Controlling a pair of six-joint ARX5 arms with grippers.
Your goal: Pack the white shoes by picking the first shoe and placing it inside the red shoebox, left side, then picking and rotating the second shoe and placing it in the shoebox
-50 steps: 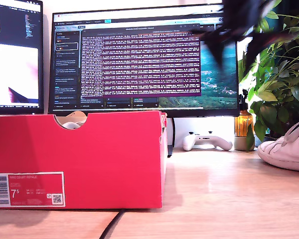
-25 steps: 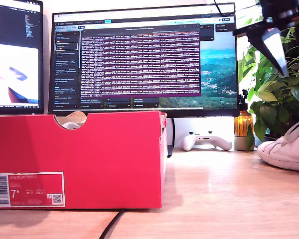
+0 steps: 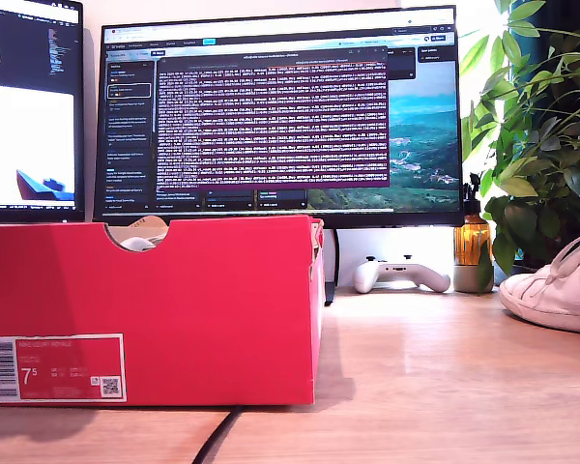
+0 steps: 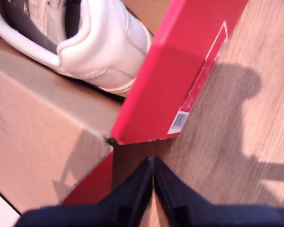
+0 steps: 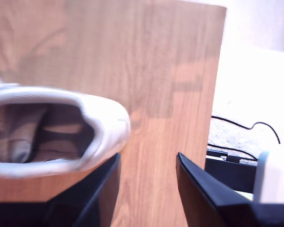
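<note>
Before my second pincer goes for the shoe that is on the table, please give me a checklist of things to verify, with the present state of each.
1. First shoe inside the red shoebox: ok, its heel lies in the box in the first wrist view.
2. Second shoe out on the table, at the exterior view's right: ok, not yet packed.
3. My second pincer open: ok, jaws stand apart, nothing between them.
4. Second pincer lined up with the heel: not ok, the heel is beside one jaw, not between.
5. My first pincer shut and outside the box: ok.
6. Free room in the box for the second shoe: cannot tell.
</note>
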